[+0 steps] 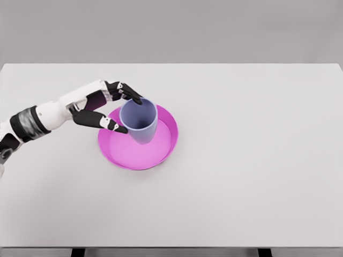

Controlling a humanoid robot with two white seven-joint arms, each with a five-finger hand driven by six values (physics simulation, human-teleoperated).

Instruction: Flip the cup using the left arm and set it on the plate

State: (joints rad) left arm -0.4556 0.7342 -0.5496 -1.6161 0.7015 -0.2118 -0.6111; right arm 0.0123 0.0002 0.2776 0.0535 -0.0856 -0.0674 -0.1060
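Note:
A grey-blue cup (143,126) stands mouth up near the middle of a pink plate (161,152). My left hand (130,114) reaches in from the left and spans the cup's left side. Its upper fingers (130,93) touch the rim at the back. The thumb (107,123) presses against the wall at the front left. The hand is shut on the cup. The right arm does not show.
The plate lies left of the middle of a wide white table (257,160). Nothing else stands on the table. The table's far edge runs along the top, its near edge along the bottom.

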